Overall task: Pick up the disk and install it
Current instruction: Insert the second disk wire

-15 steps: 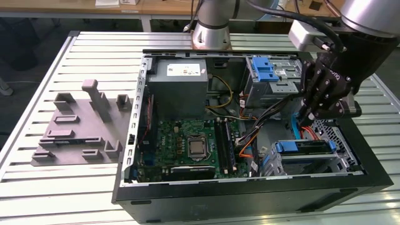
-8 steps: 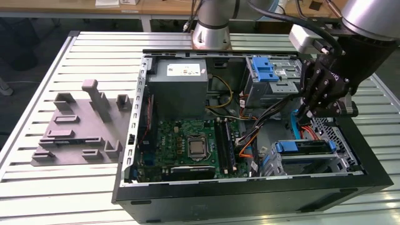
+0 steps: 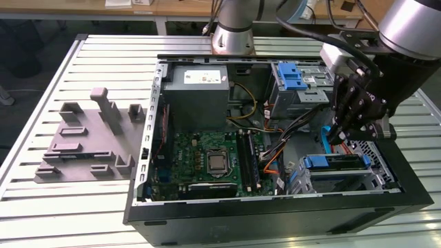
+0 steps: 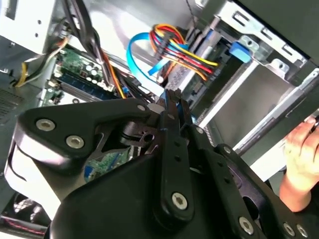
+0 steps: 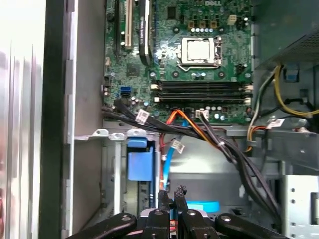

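Hovering over the open computer case [image 3: 276, 217], hand [image 5: 172, 193] pinched narrow, empty; disk [image 3: 333, 161] seated in bay, partly hidden

Black articulated gripper [image 4: 172, 102] seen from behind its linkage, with bolted link plates filling the foreground and its two narrow fingertips [image 4: 174, 99] pressed close together, nothing visible between them. Beyond the tips, a bundle of red, yellow, orange and blue wires [image 4: 182, 50] runs beside a looping light-blue flat cable [image 4: 137, 52]. A green circuit board [image 4: 79, 69] lies to one side under black cables [image 4: 92, 35]. A silver sheet-metal drive cage [image 4: 269, 89] carries a small blue plastic latch [image 4: 242, 51]. A person's hand [image 4: 301, 164] is outside the case
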Motion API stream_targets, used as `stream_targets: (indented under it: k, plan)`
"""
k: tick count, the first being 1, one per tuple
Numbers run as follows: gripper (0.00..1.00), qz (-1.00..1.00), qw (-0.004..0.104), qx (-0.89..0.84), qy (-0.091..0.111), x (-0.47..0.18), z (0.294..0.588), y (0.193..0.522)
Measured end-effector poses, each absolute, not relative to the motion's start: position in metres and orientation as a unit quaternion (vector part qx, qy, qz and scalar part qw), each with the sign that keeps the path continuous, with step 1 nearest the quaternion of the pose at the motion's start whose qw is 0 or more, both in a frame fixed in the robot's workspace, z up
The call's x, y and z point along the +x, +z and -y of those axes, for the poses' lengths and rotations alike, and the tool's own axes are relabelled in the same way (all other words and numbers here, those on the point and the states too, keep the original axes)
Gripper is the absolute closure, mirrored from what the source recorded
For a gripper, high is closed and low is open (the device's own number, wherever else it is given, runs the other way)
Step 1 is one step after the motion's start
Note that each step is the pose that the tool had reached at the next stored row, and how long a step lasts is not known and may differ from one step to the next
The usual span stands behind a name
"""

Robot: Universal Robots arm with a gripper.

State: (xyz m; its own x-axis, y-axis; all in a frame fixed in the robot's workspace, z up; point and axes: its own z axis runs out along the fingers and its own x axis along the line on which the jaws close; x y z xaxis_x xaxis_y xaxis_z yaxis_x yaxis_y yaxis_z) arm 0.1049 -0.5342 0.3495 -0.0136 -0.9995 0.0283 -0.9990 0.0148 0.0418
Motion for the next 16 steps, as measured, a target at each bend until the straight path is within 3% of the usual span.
stream_targets:
  k: [16]
  plan:
    - [0.84,0.712,0.025,0.702,-0.006,0.108,0.552,0.339]
